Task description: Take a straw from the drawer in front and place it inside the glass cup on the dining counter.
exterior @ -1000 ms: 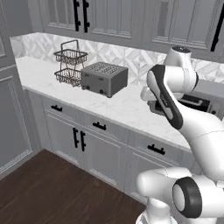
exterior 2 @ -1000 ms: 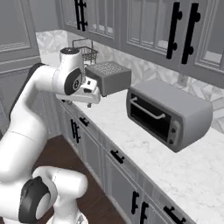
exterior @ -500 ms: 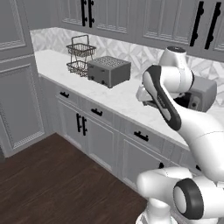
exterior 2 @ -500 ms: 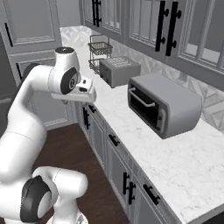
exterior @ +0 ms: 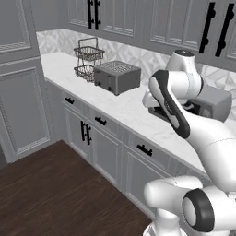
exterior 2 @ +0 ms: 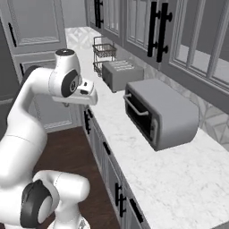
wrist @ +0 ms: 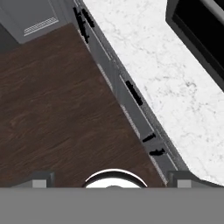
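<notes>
— While the arm sits folded up like that, where's the drawer (exterior: 144,150) it wants?
— At about six o'clock under the hand, closed, its black bar handle showing below the white counter (exterior: 124,108). I can't spot the straw, so presumably it's shut inside.
— And the gripper (wrist: 111,181)?
— Spread wide, pinching nothing. It's tucked near the shoulder and looks down past the counter edge at the wooden floor (wrist: 57,105), probably kept clear of the toaster oven (exterior 2: 163,114) while approaching

Toaster oven (wrist: 199,30) cut off at hand view's top-right edge; arm hides it partly in left base view.
</notes>
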